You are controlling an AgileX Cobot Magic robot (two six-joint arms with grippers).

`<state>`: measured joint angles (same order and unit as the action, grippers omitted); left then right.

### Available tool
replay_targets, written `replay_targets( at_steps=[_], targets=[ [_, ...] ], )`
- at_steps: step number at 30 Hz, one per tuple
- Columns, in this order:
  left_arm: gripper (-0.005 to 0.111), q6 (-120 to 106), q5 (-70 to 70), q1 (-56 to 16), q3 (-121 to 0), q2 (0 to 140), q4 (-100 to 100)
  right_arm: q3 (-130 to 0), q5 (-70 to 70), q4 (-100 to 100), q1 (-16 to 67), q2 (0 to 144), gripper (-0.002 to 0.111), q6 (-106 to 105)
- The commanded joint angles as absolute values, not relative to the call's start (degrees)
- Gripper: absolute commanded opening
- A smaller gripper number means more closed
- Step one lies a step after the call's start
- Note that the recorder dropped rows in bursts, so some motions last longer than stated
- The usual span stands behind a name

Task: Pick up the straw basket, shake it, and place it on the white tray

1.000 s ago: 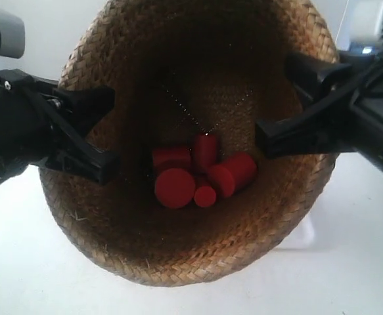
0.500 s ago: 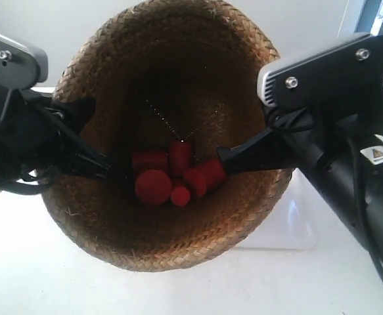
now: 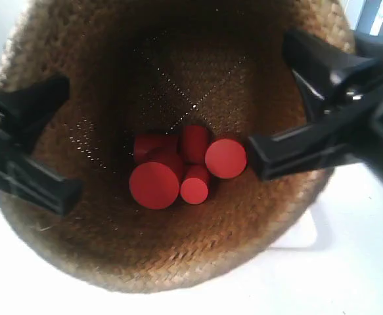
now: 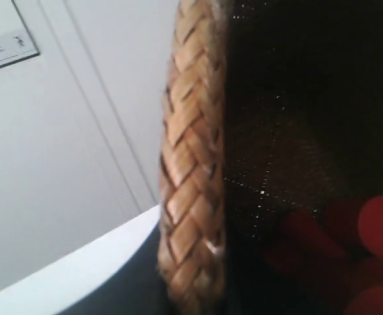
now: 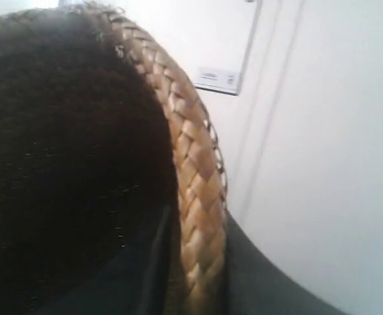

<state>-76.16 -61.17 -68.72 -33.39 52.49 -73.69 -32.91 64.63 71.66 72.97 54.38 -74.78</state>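
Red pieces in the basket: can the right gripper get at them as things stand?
Probably not: the right gripper is shut on the straw basket, jaws astride its rim, and the red pieces lie at its bottom.

Mostly hidden from here: the white tray (image 3: 304,231)
The straw basket (image 3: 178,262) is covering all but one corner, its own rim running past the top edge.

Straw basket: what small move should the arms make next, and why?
Probably keep shaking it before lowering it onto the white tray: the straw basket appears raised, its rim clamped by the left gripper and right gripper, and the tray peeks out below.
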Motion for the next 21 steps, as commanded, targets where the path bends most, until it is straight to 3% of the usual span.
replay_targets(
  at_steps=[1,4,21],
  targets=[
    [0.000,-58.7,-43.0,-48.5,-33.8,65.4,-62.5,-38.3,60.4,72.0,57.0,68.9,0.000,-73.6],
    [0.000,-58.5,-33.9,-43.5,-33.9,65.1,-62.8,-38.9,61.2,77.3,58.1,67.1,0.000,-77.3],
    [0.000,-58.7,-36.3,-43.6,-33.8,61.3,-59.6,-37.3,56.3,74.9,58.8,64.4,0.000,-77.1]
  ],
)
